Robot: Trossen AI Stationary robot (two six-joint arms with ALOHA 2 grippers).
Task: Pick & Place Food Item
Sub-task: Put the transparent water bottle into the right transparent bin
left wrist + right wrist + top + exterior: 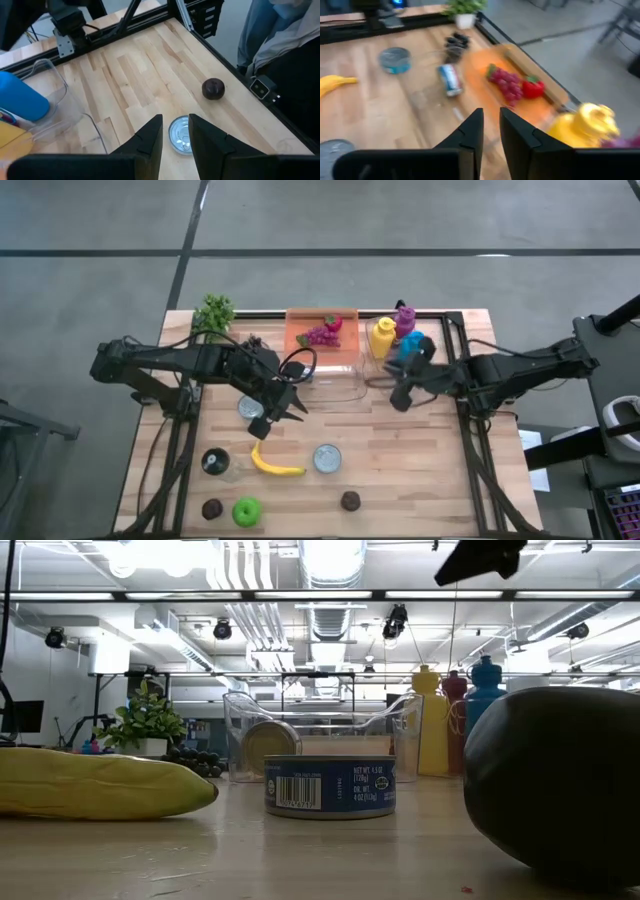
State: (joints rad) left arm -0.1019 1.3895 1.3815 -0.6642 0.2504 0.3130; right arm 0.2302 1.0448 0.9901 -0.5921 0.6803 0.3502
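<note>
Positions are given from the clear container (335,380).

1. Left gripper (288,406): just left of the container and off the table. Its fingers stand slightly apart with nothing between them. Risk: the tipped can (250,408) lies right beside it, so if you drop straight down you may roll the can instead of reaching any food.

2. Banana (275,465): the likeliest food item, since the task names none. It lies flat, nearer the front edge than the container and to its left. Risk: it is curved and smooth. If you close on its tapering end it may pivot or squirt free, so aim for mid-body.

3. Tuna can (327,458): upright, straight in front of the container and just right of the banana's tip. Risk: sweep in from that side and you will nudge it.

4. Right gripper (400,392): at the container's right wall, fingers almost together and empty. Risk: the yellow bottle (382,337) and blue bottle (412,345) stand just behind it. If you swing the wrist back you could topple them, and if you press left you will shove the light container.
</note>
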